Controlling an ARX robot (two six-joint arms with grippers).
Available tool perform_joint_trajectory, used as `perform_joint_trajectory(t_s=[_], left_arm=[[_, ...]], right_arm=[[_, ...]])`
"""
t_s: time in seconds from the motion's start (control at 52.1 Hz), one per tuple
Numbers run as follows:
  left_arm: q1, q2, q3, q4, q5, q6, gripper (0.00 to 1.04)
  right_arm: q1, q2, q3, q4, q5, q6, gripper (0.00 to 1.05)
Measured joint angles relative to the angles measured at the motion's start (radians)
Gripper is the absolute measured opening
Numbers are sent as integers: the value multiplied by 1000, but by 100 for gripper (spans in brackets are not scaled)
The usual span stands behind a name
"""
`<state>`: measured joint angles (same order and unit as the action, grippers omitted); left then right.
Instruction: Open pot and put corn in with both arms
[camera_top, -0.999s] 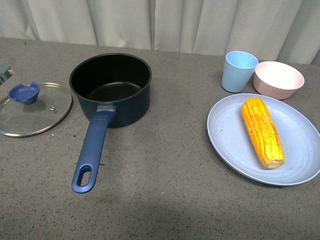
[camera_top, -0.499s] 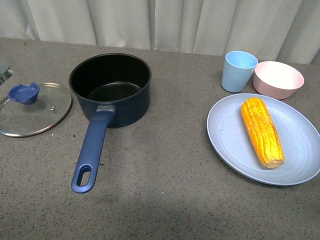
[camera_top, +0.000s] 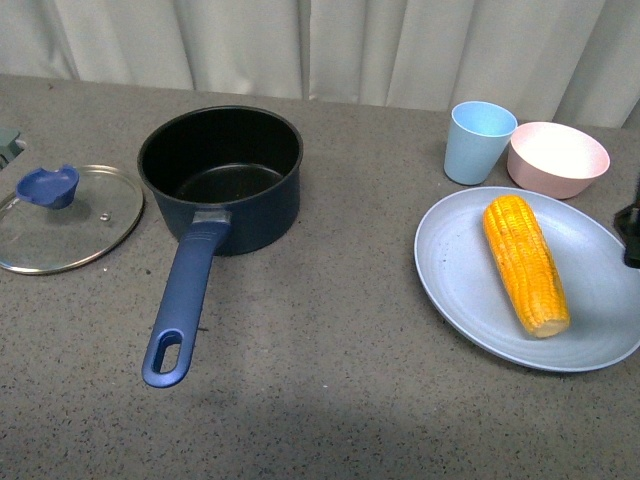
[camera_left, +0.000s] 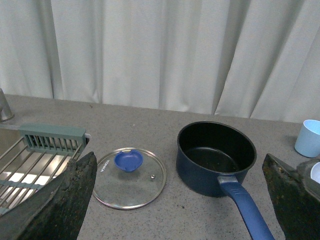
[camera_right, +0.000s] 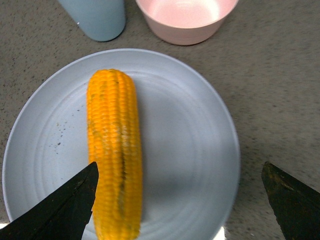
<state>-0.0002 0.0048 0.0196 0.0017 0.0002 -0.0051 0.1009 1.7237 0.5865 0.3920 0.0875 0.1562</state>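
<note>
glass lid (camera_top: 60, 220) with a blue knob lies flat on the counter (camera_top: 330, 380), just beside the pot (camera_top: 250, 215) and off it, so the opening step looks done. the left gripper (camera_left: 179, 160) hangs well back from both and above them, its fingers (camera_left: 70, 200) spread wide and holding nothing. the pot sits ahead of it and lower, framed between those fingers, with the lid to one side.

the pot is dark navy with a black inside, upright and empty. its long blue handle (camera_top: 185, 300) points toward the robot, a slot hole at the end.

further right stand a light blue cup (camera_top: 478, 142) and a pink bowl (camera_top: 556, 158), then a pale blue plate (camera_top: 470, 280) bearing the corn (camera_top: 525, 262).

new in the last half second: a black part of the right arm (camera_top: 632, 235) has entered the front view at the plate's far edge, where nothing showed before. judged from that, the pick-up of the corn is starting.

the right gripper (camera_right: 179, 167) hovers over the plate with fingers wide apart, gripping nothing. the corn lies below it, nearer one finger than the other and not touched. the cob is yellow-orange, rowed with kernels, lying flat and lengthwise. it remains well apart from the pot.
</note>
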Motion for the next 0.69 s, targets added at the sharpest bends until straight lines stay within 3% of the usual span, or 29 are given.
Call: perform_joint_trajectory(t_s=[0.231, 0.595, 0.692], left_arm=[[0, 0, 0, 0, 0, 0, 98], [0, 0, 0, 0, 0, 0, 98], [0, 0, 0, 0, 0, 0, 98]], right_arm=[[62, 172, 180, -134, -6, 18, 95], [69, 292, 301, -264, 1, 50, 95], [69, 309, 307, -268, -3, 50, 85]])
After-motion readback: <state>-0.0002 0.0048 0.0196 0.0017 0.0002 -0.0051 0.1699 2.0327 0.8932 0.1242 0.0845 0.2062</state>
